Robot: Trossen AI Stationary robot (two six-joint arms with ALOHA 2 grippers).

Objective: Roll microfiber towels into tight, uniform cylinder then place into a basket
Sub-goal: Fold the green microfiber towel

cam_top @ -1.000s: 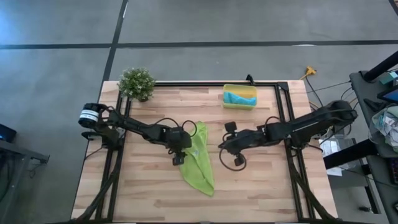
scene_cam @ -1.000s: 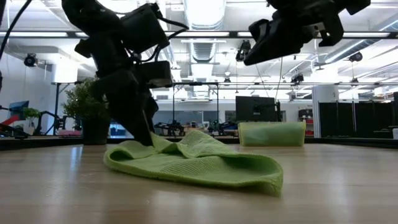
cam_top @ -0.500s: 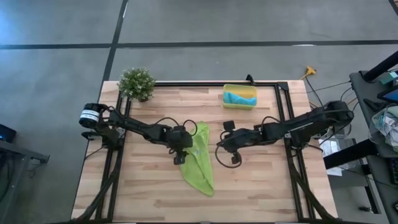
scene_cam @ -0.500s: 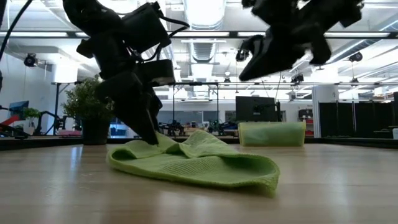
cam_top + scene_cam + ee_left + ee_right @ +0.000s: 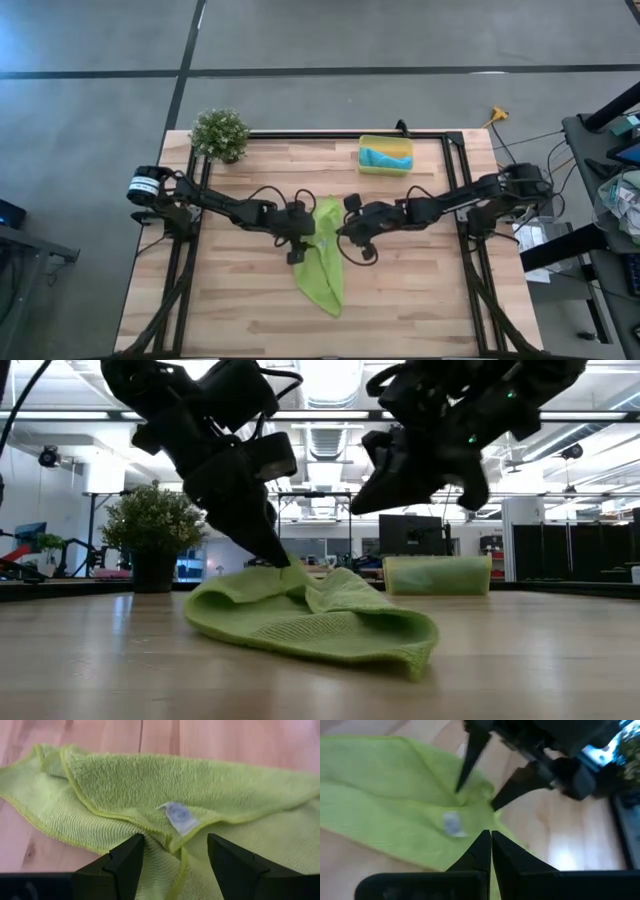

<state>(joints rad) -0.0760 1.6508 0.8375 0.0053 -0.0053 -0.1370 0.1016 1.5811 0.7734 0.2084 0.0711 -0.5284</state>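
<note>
The lime-green towel [image 5: 322, 258] lies crumpled and partly folded on the wooden table, its white tag [image 5: 179, 816] on a raised fold. My left gripper [image 5: 300, 248] is open, with its fingertips down on the towel's left part. My right gripper [image 5: 346, 240] is shut and hovers just above the towel's right side [image 5: 365, 495], touching nothing. The turquoise towel [image 5: 385, 157] lies in the yellow basket [image 5: 385, 169] at the table's far edge. My left gripper stands with its open fingertips [image 5: 131, 849] on the towel's raised fold [image 5: 165, 832], one on either side of it, just near the white tag. The fingers slant down from the table's left [image 5: 270, 545]. The towel lies on the table, bunched up beside them.
A small potted plant [image 5: 220, 133] stands at the far left corner. The basket also shows in the low view [image 5: 437, 573], behind the towel. Bare wood lies at the near left and near right of the table.
My right gripper has gone toward the table's left edge and down, coming over the towel's right side. My left gripper has gone a little toward the right, pushing the towel's left edge along, so the cloth has bunched higher there.
</note>
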